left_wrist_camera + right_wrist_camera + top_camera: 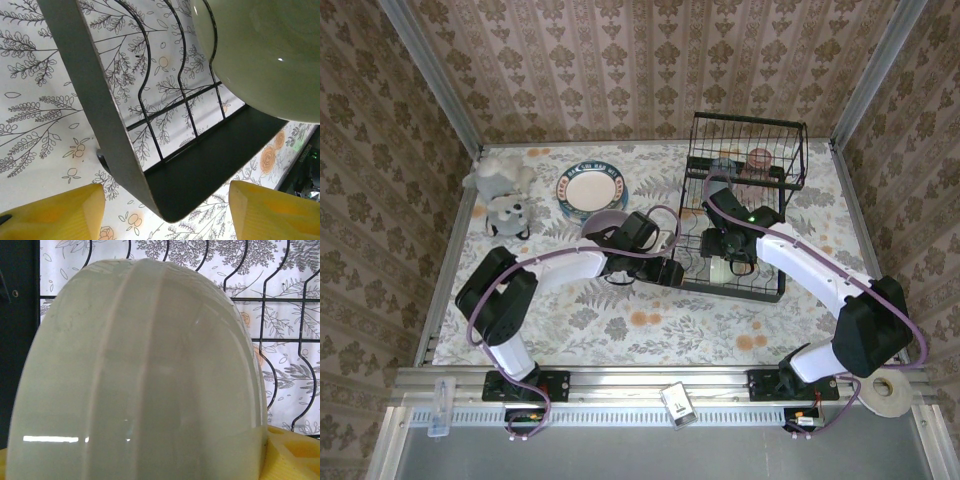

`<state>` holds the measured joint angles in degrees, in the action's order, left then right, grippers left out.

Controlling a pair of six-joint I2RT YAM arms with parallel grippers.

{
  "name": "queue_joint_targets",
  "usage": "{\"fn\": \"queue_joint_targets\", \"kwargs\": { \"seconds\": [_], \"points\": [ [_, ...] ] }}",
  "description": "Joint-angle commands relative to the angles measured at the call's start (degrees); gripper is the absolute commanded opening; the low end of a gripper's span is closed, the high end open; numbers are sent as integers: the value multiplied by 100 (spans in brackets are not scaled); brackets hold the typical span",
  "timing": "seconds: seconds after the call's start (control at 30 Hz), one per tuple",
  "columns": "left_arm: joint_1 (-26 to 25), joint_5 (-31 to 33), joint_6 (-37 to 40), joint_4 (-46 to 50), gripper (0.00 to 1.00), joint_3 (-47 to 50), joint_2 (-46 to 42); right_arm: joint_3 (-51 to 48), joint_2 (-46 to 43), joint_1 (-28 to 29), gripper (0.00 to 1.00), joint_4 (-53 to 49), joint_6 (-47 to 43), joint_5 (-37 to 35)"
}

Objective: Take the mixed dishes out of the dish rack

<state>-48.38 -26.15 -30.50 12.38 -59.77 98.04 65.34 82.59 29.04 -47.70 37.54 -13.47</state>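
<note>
Bowl (140, 375), pale green, sat in rack (745, 215) lower tier, toward rack's front edge. Right gripper (732, 245) inside rack at bowl. Yellow finger (292, 445) lay against bowl's wall, but could not tell whether jaws gripped it. Left gripper (670, 272) at rack's left front corner, jaws wide apart, holding nothing, rack's frame edge between them.

Risks:
- glossy curved wall could slip from weak pinch
- lifted bowl could snag on rack wires
- left gripper closing or pushing could drag rack and shake cups (760, 158) on rack's upper shelf
</note>
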Motion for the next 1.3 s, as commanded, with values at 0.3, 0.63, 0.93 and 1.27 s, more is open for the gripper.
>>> {"fn": "queue_joint_targets", "kwargs": {
  "seconds": [0.3, 0.63, 0.93, 1.27],
  "points": [
    [-65, 132, -184, -47, 64, -215, 232, 502, -67, 255, 1, -20, 138, -679],
    [-79, 160, -184, -6, 64, -264, 313, 585, 143, 401, 1, 76, 275, -748],
    [-75, 146, -149, 10, 64, -263, 309, 505, 65, 401, 50, 134, 290, -715],
    [-58, 156, -140, 26, 65, -257, 284, 473, -9, 400, 88, 137, 212, -683]
  ]
}}
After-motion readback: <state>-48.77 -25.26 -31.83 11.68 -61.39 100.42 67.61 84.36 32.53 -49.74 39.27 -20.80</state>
